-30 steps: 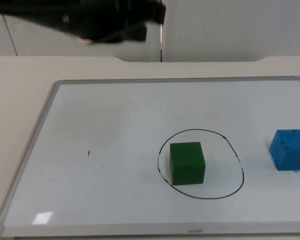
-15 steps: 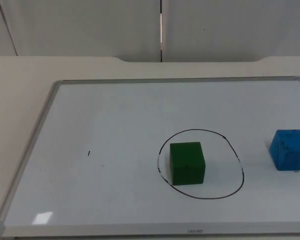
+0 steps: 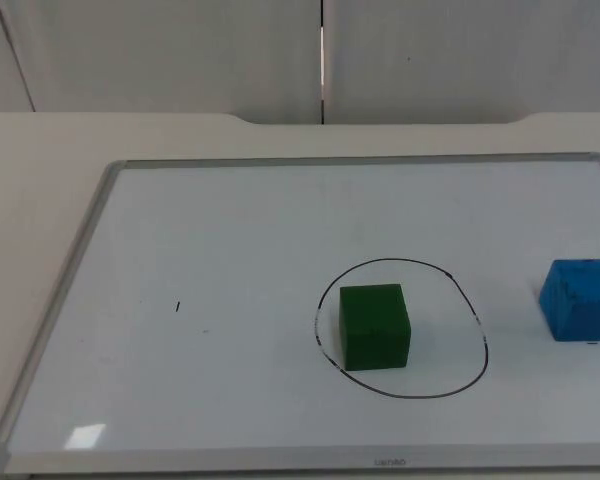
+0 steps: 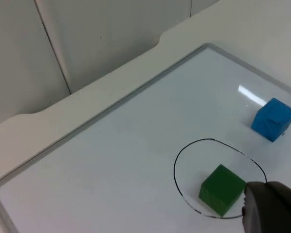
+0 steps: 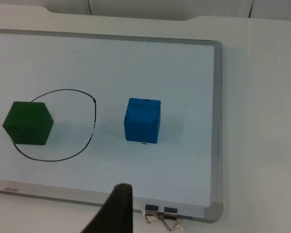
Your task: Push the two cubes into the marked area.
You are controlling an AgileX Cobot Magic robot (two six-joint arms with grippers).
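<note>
L arm cleared off top view; green cube (image 3: 375,326) in circle (image 3: 401,328), blue cube (image 5: 142,120) ahead of R gripper (image 5: 117,209) still out. Finger opening: L shut, R can't tell.

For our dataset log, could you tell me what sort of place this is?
Probably a lab bench for robot trials: a whiteboard lies flat on a white table before a grey partition wall, with a green cube and a blue cube.

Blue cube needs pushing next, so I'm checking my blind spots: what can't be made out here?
- Blue cube: top view's edge clips its right side.
- Left gripper, right gripper: one fingertip each at the wrist picture's edge.
- Green cube: hides part of the drawn circle.
</note>
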